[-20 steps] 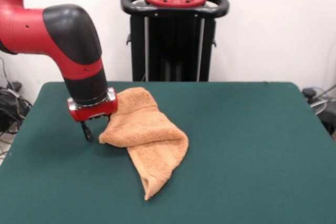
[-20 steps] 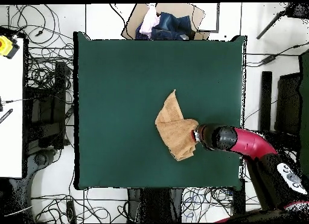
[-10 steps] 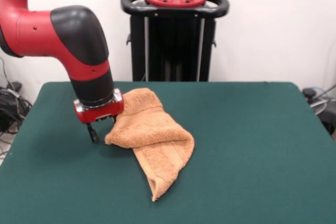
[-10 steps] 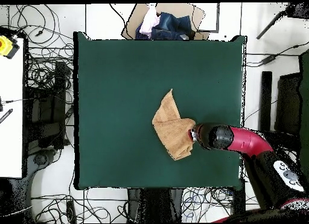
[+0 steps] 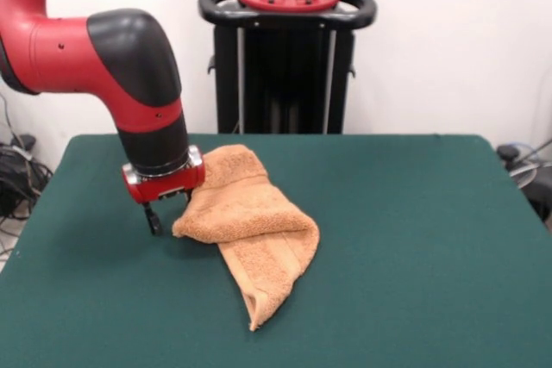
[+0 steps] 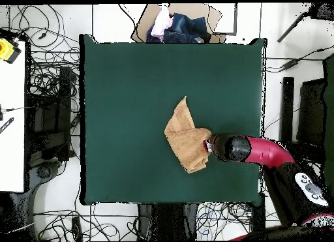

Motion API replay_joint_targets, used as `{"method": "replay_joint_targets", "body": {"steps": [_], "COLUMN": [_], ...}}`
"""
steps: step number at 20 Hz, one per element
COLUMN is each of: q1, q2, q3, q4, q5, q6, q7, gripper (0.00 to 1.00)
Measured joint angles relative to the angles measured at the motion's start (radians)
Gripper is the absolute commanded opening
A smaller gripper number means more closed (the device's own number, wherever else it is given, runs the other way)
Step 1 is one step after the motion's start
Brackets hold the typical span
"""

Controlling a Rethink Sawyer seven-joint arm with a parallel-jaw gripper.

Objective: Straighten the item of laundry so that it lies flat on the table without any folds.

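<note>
The gripper stands low at the edge of the folded towel on the table. Its grip is open. The towel's bulk lies beside it, one end tapering away from it.

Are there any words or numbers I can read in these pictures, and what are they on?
None can be read.
The red robot arm carries small white marks in the overhead view, too blurred to make out.
The orange-tan towel, the gripper and the green table show no writing.
</note>
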Motion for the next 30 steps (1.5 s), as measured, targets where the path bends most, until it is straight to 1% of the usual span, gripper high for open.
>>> {"method": "replay_joint_targets", "body": {"steps": [7, 17, 22, 28, 29, 30], "q1": [0.000, 0.002, 0.024, 0.194, 0.270, 0.306], "q2": [-0.004, -0.010, -0.033, -0.090, -0.109, -0.116], "q3": [0.007, 0.009, 0.000, -0.121, -0.174, -0.200], "q4": [0.006, 0.030, 0.047, 0.045, 0.045, 0.043], "q5": [-0.027, -0.038, -0.086, -0.276, -0.351, -0.382], "q6": [-0.001, -0.035, -0.038, -0.035, -0.032, -0.030], "q7": [0.000, 0.000, 0.000, 0.000, 0.000, 0.000], "gripper": [1.00, 1.00, 1.00, 1.00, 1.00, 1.00]}}
